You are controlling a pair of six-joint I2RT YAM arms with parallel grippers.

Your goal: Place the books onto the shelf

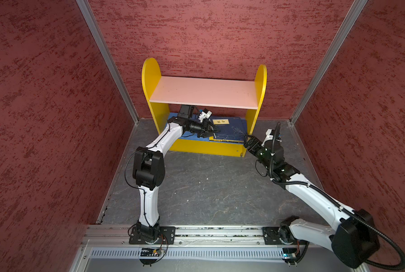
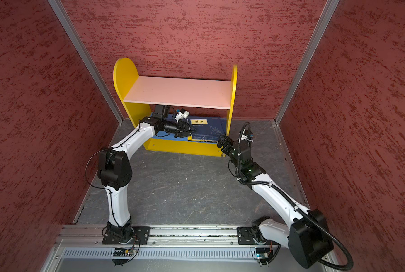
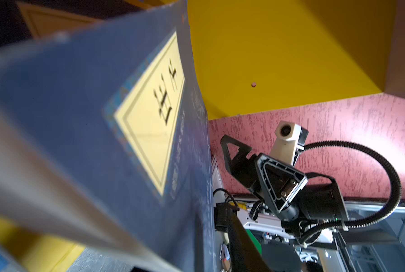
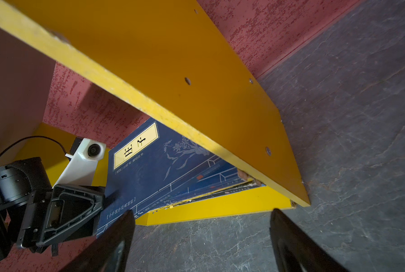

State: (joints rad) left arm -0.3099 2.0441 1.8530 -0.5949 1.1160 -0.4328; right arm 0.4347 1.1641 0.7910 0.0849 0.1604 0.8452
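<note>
On shelf (image 1: 150,77) lower blue board (image 1: 192,139): books (image 1: 234,137) stacked flat, navy book (image 1: 232,127) topmost. L pincer (image 1: 212,130) at its edge, grip unclear; R pincer (image 4: 201,213) agape, empty. Risk: L retreat snags cover, drags stack off.

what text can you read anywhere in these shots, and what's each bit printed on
"庄子": black characters on the yellow label of the top navy book.
Small white print beside that label and along the cover's edge: too small to read.
Print on the books beneath: too small to read.
The shelf: no text seen.
</note>
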